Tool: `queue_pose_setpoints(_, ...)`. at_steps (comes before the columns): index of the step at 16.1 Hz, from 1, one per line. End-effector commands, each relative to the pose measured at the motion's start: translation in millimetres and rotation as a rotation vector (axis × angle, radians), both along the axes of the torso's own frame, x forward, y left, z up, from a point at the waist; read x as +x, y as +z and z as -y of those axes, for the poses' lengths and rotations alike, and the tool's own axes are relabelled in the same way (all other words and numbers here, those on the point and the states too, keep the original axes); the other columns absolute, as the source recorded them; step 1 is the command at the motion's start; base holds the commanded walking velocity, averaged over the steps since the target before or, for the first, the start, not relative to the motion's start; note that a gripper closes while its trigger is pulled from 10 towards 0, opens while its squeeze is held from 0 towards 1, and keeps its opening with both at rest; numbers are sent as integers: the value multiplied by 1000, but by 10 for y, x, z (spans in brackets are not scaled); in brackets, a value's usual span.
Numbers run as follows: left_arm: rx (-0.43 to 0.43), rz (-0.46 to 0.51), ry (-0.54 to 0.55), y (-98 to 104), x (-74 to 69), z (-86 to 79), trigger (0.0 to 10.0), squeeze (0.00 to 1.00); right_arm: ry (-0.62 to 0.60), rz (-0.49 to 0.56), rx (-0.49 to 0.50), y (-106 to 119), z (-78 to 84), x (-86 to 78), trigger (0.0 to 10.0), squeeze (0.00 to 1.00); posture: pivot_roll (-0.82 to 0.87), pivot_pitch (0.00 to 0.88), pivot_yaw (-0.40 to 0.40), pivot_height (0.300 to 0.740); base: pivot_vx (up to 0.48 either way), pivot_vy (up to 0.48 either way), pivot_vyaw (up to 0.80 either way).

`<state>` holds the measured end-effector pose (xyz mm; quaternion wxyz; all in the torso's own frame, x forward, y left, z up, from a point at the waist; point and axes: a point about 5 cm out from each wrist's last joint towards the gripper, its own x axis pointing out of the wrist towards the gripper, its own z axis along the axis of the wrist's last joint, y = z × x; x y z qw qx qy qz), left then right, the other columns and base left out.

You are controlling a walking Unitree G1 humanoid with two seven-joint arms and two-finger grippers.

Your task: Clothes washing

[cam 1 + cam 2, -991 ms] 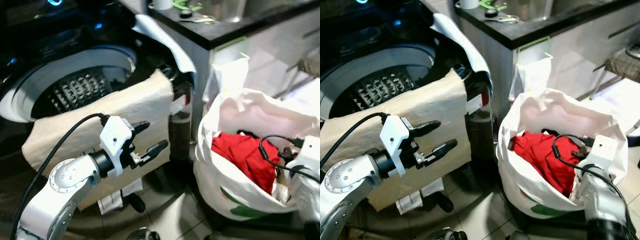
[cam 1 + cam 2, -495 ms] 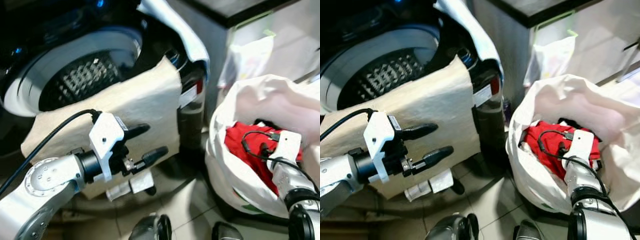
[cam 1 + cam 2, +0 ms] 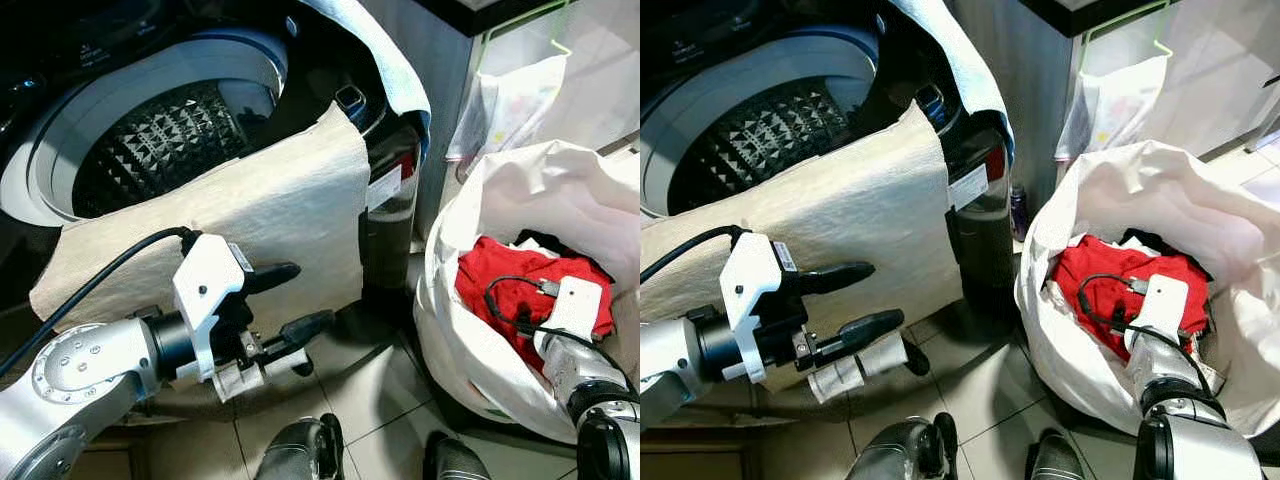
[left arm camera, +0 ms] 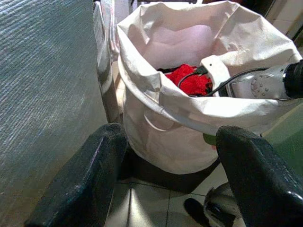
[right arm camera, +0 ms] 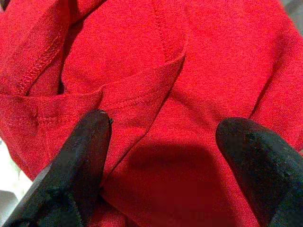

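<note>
Our right gripper (image 5: 161, 156) hangs spread just above the red garment (image 3: 1095, 290) in the white bag (image 3: 1080, 370); our left gripper (image 3: 285, 300) waits spread by the washer (image 3: 150, 130). We risk pinching only a thin fold that slips, or snagging the wrist cable (image 3: 1095, 305).

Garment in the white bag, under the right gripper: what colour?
Red garment, plain knit with stitched seams; clearest in the right wrist view.
</note>
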<state>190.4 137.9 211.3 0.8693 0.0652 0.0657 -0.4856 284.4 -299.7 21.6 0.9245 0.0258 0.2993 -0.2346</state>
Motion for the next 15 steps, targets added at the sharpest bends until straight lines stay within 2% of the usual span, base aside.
queue_pose_setpoints(1, 13, 3, -10, 29, -38, -11, 10000, 0, 7, -63, 14, -139, -61, -102, 0, 0, 292, 252, 218, 740, 0, 0, 0)
queue_pose_setpoints(15, 15, -10, -6, 16, -37, -9, 10000, 0, -6, -63, -13, -146, -14, -140, 0, 0, 292, 252, 215, 740, 0, 0, 0)
